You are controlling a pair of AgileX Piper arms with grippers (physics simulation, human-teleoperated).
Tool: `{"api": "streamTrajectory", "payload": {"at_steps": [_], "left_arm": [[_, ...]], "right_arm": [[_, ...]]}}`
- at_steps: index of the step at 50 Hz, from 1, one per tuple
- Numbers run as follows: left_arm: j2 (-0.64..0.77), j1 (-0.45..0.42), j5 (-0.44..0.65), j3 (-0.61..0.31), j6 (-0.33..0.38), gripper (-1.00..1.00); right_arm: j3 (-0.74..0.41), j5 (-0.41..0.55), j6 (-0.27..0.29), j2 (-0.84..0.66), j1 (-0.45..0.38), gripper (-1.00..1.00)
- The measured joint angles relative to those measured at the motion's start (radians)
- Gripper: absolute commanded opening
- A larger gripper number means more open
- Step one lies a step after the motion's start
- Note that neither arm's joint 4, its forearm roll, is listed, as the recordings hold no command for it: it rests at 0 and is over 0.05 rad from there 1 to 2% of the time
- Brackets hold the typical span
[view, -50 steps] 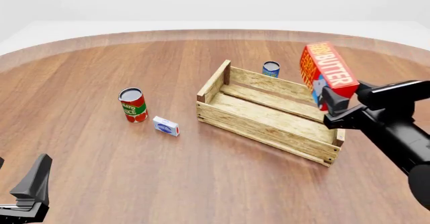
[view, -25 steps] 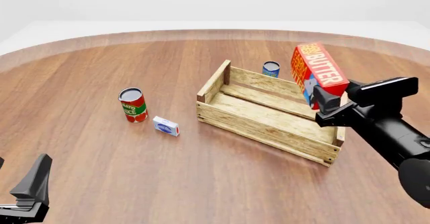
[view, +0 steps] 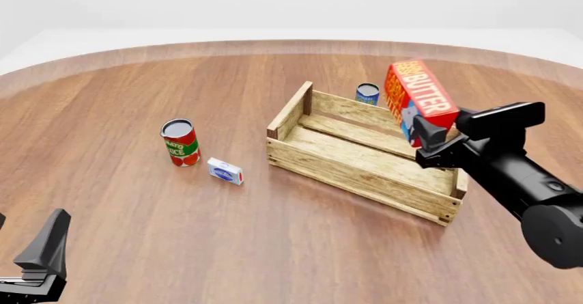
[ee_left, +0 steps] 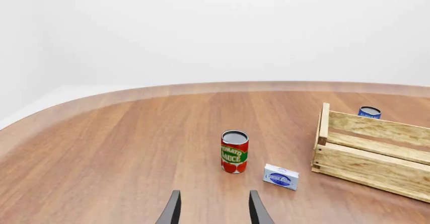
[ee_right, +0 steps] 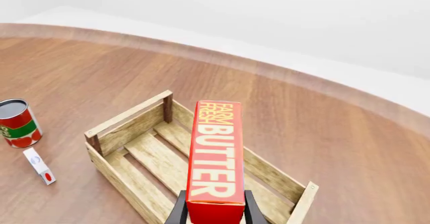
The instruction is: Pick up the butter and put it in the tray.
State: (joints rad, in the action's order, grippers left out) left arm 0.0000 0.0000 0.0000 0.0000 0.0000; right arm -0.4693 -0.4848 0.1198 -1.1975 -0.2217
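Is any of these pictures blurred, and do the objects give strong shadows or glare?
Front view: sharp all over, the butter lettering readable; only soft, faint shadows beside the tray and the tomato sauce can. Left wrist view: equally crisp, no glare on the table. Right wrist view: sharp, evenly lit, with no motion blur on the butter held in the right end effector.

A round wooden table (view: 182,229) with reddish-brown grain fills most of the view. Beyond its curved edge lies a pale floor (view: 54,41) and a plain white backdrop (ee_left: 235,27) under soft, even light.
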Motion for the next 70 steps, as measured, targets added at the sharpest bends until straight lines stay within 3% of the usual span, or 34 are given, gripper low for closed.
{"api": "streamTrajectory", "payload": {"at_steps": [70], "left_arm": [[0.0, 0.0, 0.0, 0.0, 0.0, 1.0]], "right_arm": [[-0.061, -0.119, -0.023, -0.243, -0.019, -1.0]]}}
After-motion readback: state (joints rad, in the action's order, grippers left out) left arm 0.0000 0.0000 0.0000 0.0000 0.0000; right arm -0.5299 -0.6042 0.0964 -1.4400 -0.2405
